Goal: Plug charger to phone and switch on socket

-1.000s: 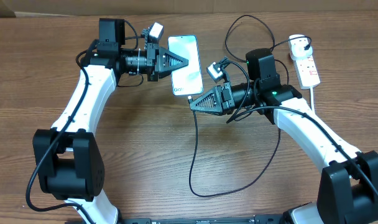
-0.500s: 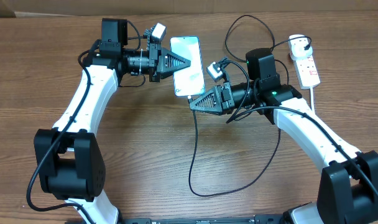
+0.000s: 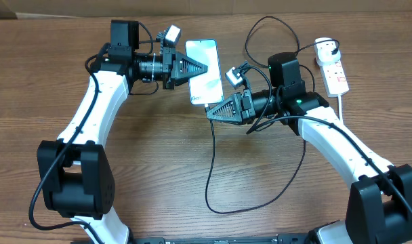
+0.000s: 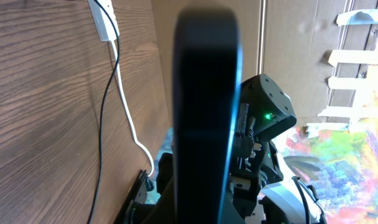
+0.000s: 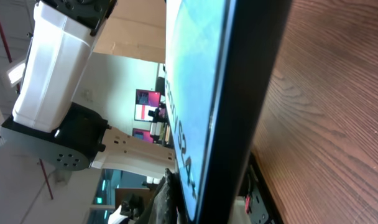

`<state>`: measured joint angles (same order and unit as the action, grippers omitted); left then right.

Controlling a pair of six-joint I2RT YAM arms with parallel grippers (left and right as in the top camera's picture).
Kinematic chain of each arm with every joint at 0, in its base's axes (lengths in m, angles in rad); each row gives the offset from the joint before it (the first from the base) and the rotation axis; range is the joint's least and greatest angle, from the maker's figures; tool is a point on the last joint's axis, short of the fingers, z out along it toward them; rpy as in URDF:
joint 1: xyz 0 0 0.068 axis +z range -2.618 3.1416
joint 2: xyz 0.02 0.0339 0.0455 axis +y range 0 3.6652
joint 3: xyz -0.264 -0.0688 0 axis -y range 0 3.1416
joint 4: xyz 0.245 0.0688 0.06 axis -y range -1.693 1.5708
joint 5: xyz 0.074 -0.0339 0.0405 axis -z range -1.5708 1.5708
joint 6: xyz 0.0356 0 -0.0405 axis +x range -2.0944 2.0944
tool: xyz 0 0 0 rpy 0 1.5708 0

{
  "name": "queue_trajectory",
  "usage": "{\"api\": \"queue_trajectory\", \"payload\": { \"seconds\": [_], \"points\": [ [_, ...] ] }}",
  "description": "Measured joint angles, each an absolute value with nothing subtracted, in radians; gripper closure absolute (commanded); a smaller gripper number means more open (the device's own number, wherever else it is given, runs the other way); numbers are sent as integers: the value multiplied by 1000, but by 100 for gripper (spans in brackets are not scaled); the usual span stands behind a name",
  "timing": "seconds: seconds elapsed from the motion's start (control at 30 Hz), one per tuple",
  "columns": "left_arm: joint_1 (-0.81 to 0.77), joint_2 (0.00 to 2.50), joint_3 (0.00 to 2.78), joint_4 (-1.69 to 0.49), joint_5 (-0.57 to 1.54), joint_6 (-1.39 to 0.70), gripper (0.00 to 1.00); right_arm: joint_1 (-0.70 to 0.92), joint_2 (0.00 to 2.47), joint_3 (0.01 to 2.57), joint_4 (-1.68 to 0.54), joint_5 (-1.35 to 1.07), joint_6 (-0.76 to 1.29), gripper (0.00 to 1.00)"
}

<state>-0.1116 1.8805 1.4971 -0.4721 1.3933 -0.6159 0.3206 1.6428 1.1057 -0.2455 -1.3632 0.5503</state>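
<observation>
Holding the phone: left gripper (image 3: 206, 67) is clenched on the left long edge of the slim black-edged smartphone (image 3: 203, 51) with the light-blue screen, screen up, upper middle of the brown wooden table (image 3: 158, 169).
Right gripper (image 3: 208, 113): pinched shut on the tip end of the long thin black charger cable (image 3: 211, 163), right at the phone's bottom edge. Can't tell if it's in the port.
Cable: trails toward the near edge, then loops back right.
Socket: white elongated power strip (image 3: 335, 74) with red markings, far right, well apart from the phone, with a white plug (image 3: 326, 49) in its far end.
</observation>
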Motion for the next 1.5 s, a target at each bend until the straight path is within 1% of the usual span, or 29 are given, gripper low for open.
{"api": "queue_trajectory", "payload": {
  "seconds": [0.27, 0.67, 1.23, 1.5],
  "points": [
    [-109, 1880, 1497, -467, 1390, -627, 96, 321, 1643, 1105, -197, -1361, 585, 96],
    [-109, 1880, 1497, -463, 1382, -630, 96, 321, 1643, 1105, -186, -1349, 628, 96],
    [-102, 1880, 1497, -457, 1372, -630, 96, 323, 1643, 1105, -178, -1316, 631, 96],
    [-84, 1880, 1497, -455, 1376, -636, 96, 324, 1643, 1098, -88, -1299, 705, 96]
  ]
}}
